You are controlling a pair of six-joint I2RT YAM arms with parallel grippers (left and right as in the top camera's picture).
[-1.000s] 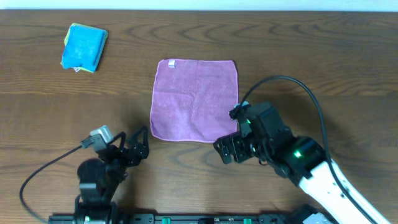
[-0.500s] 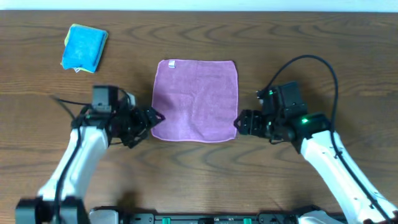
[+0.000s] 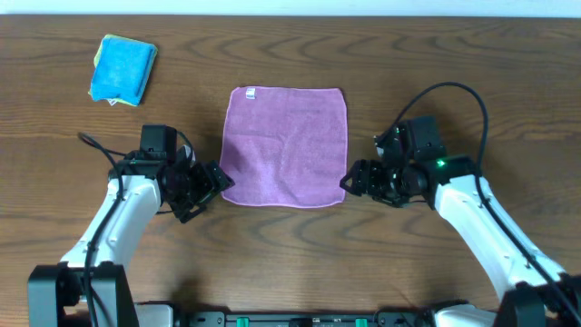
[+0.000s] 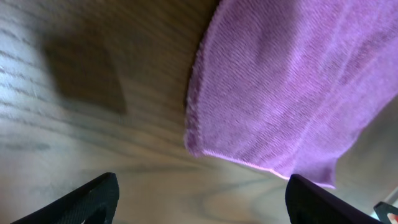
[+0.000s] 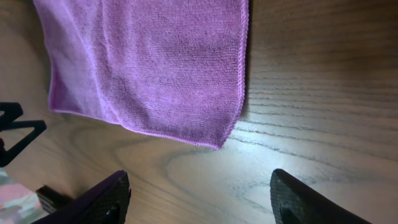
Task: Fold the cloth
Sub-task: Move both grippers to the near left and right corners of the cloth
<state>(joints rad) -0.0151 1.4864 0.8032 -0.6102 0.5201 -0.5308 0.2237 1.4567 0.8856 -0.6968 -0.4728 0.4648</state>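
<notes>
Purple cloth flat on desk; near corners just ahead of left jaws & right jaws, both wide open, empty.

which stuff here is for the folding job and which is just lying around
For the job: purple cloth; left tool and right tool, both open by its near corners.
Lying about: blue folded item, far left of the table.
</notes>
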